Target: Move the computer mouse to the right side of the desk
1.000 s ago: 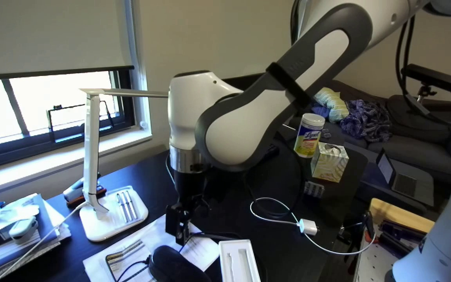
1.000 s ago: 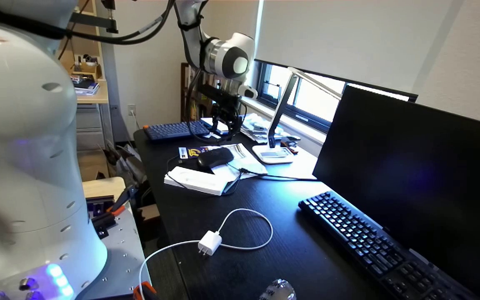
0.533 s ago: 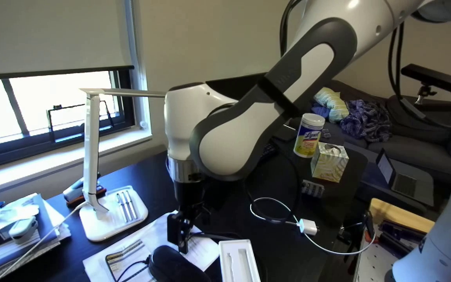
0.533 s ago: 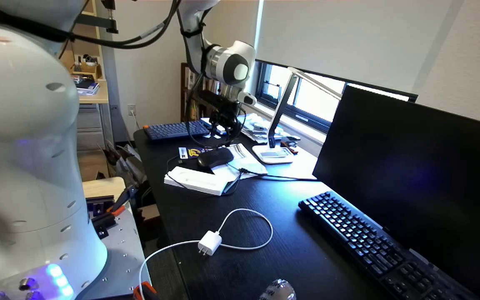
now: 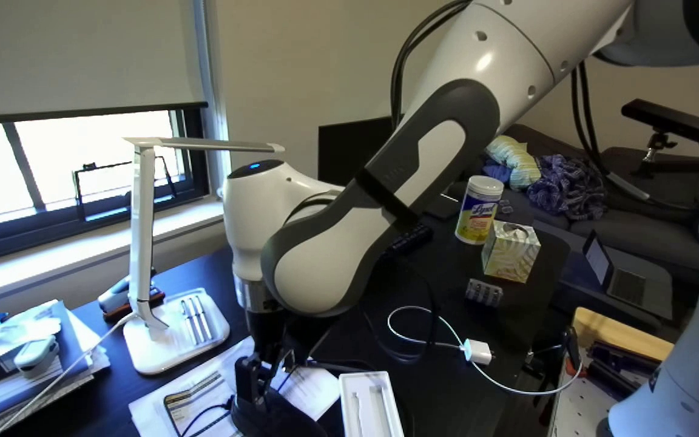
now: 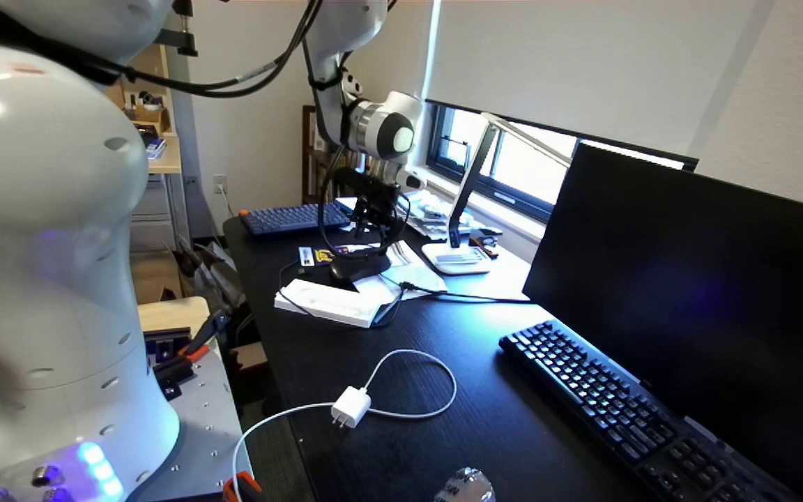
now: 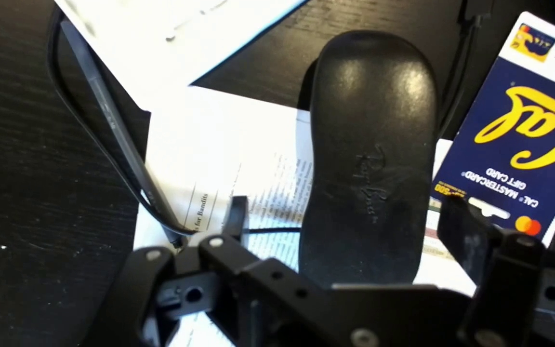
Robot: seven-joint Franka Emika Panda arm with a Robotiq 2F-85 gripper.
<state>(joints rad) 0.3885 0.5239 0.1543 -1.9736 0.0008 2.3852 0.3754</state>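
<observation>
- The dark surface [image 6: 499,418] carries the things in all three views.
- The white and grey arm [image 5: 325,261] reaches over the surface, its last part pointing down.
- A black screen [image 6: 687,293] stands on the surface in both exterior views.
- The lamp [image 5: 141,230] stands on a flat white base, its head stretched out level.
- A black keyboard [image 6: 624,411] lies along the foot of the screen; a blue keyboard [image 6: 295,217] lies at the far end in an exterior view.
- Printed sheets [image 7: 224,159] lie flat on the surface.
- The hand [image 7: 345,219] points down at the case [image 7: 369,159] and is released: its fingers [image 7: 460,236] are spread, and in the wrist view one shows to each side of the case, with gaps between.
- The tub [image 5: 480,209] and the tissue box [image 5: 510,252] stand close together.
- The white box [image 5: 371,403] lies with its hollows facing up, near the case.
- The case, black with script on its top, lies flat, partly on the sheets, between the white box and the card [image 7: 523,125].
- The card lies just beside the case, printed side up.
- The charger [image 6: 350,406] lies well apart from the case, joined to a looped white cord [image 6: 412,417].
- A thin black cord [image 7: 275,230] crosses the sheets to the case's edge in the wrist view.
</observation>
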